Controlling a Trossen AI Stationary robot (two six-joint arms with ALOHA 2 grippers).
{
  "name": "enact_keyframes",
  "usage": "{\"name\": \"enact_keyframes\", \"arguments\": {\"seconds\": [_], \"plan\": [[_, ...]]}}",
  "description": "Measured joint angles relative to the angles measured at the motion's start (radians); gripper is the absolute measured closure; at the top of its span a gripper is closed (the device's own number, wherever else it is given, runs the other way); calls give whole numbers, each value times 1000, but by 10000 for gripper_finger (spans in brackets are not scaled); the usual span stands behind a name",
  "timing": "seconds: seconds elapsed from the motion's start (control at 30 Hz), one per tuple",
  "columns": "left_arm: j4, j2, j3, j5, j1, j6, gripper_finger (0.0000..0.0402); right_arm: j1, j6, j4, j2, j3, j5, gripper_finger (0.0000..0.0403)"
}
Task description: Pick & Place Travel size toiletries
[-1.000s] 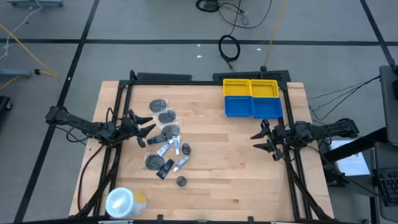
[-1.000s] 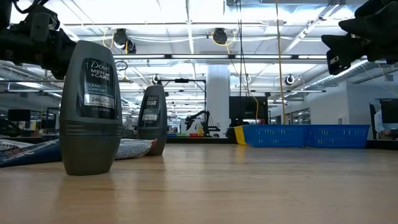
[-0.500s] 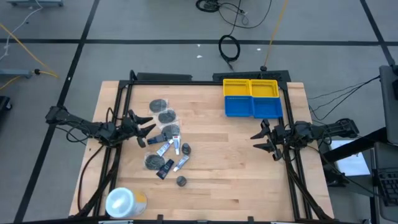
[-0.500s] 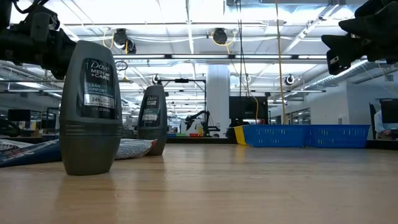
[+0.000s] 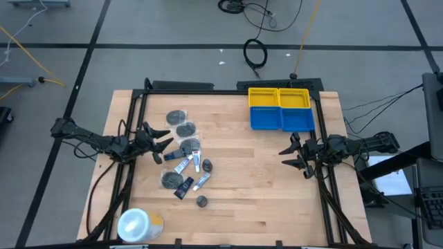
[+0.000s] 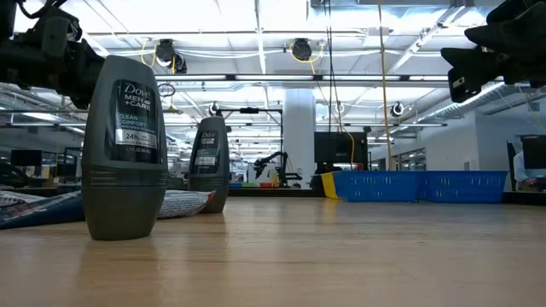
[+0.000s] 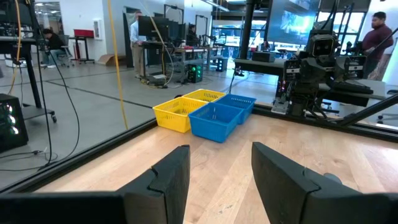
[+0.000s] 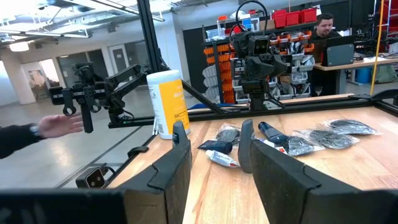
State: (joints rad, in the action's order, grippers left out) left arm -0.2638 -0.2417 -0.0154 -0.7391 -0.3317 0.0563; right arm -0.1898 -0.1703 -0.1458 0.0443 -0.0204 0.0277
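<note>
The travel size toiletries lie in a cluster left of the table's middle. They are dark grey round pieces [image 5: 185, 129], small white and blue tubes [image 5: 196, 164] and a dark navy tube [image 5: 183, 188]. In the low view, two grey roll-on bottles [image 6: 128, 149] [image 6: 207, 165] stand upright on their bases. My left gripper [image 5: 164, 146] hovers open at the cluster's left edge and touches nothing; its wrist view shows the gap [image 7: 221, 168] bare. My right gripper [image 5: 286, 158] hangs open at the right side, far from the toiletries, and points toward them [image 8: 214, 155].
Two yellow baskets [image 5: 279, 97] and two blue baskets [image 5: 282, 119] stand together at the far right. A large white-and-yellow roll [image 5: 138, 225] stands at the near left corner. Bare wood lies between the cluster and my right gripper. A person's hand [image 8: 56, 124] shows beyond the table.
</note>
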Motion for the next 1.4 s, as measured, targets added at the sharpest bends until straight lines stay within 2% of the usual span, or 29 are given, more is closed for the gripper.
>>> {"name": "enact_keyframes", "arguments": {"seconds": [0.8, 0.83, 0.9, 1.0, 1.07, 1.2, 1.3, 1.4], "plan": [[-115, 0, 0, -2, 0, 17, 231, 0, 0, -12, 0, 0, 0, 248], [-122, 0, 0, 13, 0, 46, 231, 0, 0, -12, 0, 0, 0, 248], [-153, -1, 0, 113, 2, 102, 231, 0, 8, -14, 0, 0, -7, 248], [-200, -37, -8, 258, 15, 65, 231, 0, 30, -15, 0, 0, -61, 248], [-199, -84, -8, 275, 21, 58, 231, 0, 33, -15, 0, 0, -83, 248], [-250, -237, -8, 309, 39, 140, 231, 0, 33, -20, 1, 0, -80, 248], [-384, -376, -8, 448, 45, 173, 231, 0, 29, -20, 1, 0, -79, 248], [-539, -515, -8, 537, 45, 127, 231, 0, 28, -20, 1, 0, -79, 248]]}}
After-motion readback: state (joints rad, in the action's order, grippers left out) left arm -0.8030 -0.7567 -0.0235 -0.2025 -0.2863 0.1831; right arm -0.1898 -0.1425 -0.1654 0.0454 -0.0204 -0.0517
